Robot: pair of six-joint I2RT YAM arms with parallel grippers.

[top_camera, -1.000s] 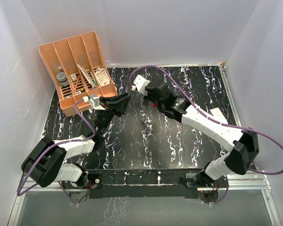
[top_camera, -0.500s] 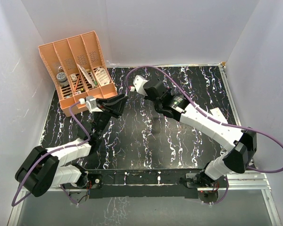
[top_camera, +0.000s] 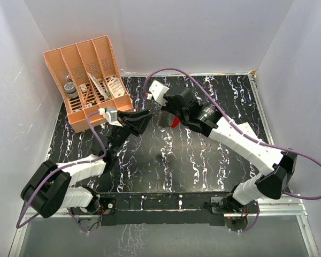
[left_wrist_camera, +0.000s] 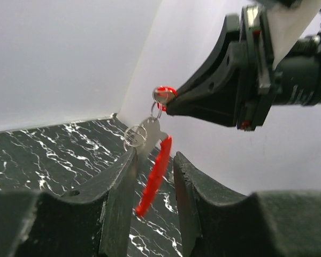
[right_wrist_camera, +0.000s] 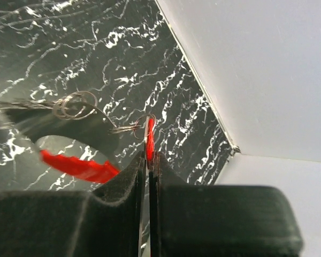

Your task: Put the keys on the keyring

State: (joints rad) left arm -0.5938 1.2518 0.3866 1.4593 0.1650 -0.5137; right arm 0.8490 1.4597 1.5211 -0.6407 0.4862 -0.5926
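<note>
Keys (right_wrist_camera: 150, 136) pinched tight in right claw (right_wrist_camera: 149, 158), keyring (left_wrist_camera: 152, 179) dangling from it, half-open left claw (left_wrist_camera: 154, 156) empty, orange rack (top_camera: 77, 119) behind.

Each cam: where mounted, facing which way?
Top external: above and behind the bases, looking down at the table; both arms show.
Left wrist: on the left arm, facing the right claw pinching the key; left claw shows.
Right wrist: right arm, facing the table; right claw shows, shut.
Shared: both wrist views show the keyring.
</note>
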